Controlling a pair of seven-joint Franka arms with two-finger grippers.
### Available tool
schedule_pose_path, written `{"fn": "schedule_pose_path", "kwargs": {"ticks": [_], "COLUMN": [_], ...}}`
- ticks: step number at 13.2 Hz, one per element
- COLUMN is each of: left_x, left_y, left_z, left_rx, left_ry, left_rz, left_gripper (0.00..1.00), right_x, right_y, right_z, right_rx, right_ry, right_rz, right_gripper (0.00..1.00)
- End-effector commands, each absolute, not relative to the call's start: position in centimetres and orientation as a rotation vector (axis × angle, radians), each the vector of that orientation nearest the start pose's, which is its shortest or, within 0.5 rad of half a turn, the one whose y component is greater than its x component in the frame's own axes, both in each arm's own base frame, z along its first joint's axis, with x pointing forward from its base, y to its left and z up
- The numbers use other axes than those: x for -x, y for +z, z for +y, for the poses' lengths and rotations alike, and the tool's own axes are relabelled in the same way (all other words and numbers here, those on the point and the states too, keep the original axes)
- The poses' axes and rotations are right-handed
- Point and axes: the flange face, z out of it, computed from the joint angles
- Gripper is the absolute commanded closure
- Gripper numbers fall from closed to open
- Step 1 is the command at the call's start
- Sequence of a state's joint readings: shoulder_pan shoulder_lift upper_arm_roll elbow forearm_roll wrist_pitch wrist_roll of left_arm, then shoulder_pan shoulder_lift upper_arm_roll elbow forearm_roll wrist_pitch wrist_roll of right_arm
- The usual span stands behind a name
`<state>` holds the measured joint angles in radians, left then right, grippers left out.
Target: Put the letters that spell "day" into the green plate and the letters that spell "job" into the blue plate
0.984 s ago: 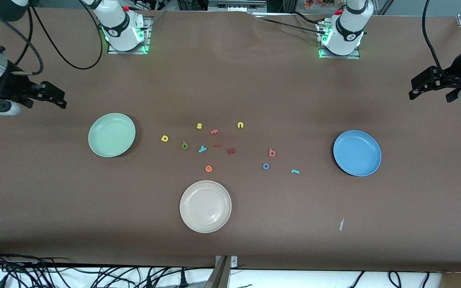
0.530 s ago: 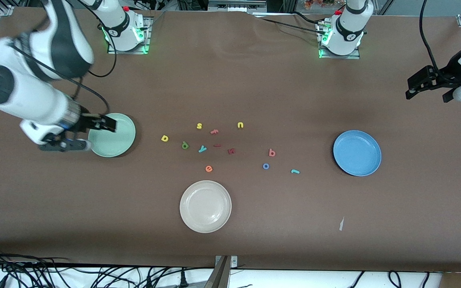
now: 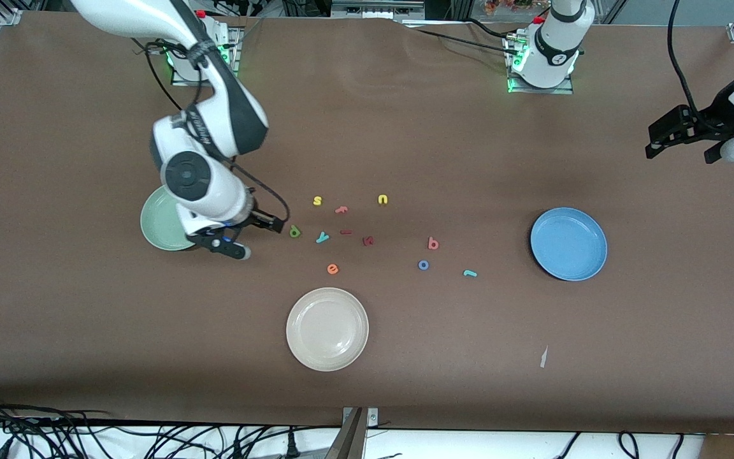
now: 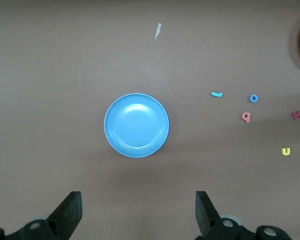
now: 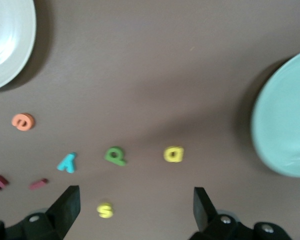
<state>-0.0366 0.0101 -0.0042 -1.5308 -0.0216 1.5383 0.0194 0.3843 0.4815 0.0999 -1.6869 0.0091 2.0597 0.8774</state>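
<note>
Over the yellow rounded letter point(image 5: 173, 154), at three o'clock of the green plate point(image 3: 158, 224), hangs the right gripper point(image 3: 253, 236), fingers apart (nothing held). At the blue plate's point(image 3: 568, 243) two o'clock, the left gripper point(image 3: 682, 132) waits, spread wide.

My workspace: brown table point(image 3: 367, 127), evenly lit.
Black cables point(image 3: 86, 433) tangle along my table's camera-side edge; a metal bracket point(image 3: 357, 427) sits mid-edge; pale floor strip below.
</note>
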Motion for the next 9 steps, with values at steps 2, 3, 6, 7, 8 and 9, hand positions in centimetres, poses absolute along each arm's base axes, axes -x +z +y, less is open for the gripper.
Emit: {"fn": "schedule_pose_path", "kwargs": {"ticks": [2,3,6,7,8,9], "left_x": [-55.5,-55.5,-57.2,-56.8,-56.7,-56.9], "left_y": [63.9,63.8,60.8,60.9,60.8,60.0], "left_z": [-3.9,-3.9,-5.0,-6.6,-7.4,-8.3], "left_rx": [3.174,3.174,3.168,3.166,3.164,3.164], "left_ry": [0.004,0.008,0.084,0.085,0.088,0.105], "left_rz": [0.129,0.136,0.173,0.219,0.243,0.265], "left_gripper": [0.0,0.0,0.0,0.0,0.0,0.0], "right_x": [-58.3,-58.4,-57.6,-57.2,-57.0,-56.3], "right_y": [27.1,26.4,23.8,22.7,22.1,21.5], "right_z": [34.6,34.9,37.4,38.1,38.6,39.7], "right_rx": [3.016,2.998,2.929,2.918,2.89,2.88], "right_ry": [0.089,0.084,0.049,0.047,0.036,0.027], "right_rz": [0.846,0.884,1.009,1.037,1.088,1.114], "right_gripper": [0.07,0.13,0.23,0.23,0.23,0.23]}}
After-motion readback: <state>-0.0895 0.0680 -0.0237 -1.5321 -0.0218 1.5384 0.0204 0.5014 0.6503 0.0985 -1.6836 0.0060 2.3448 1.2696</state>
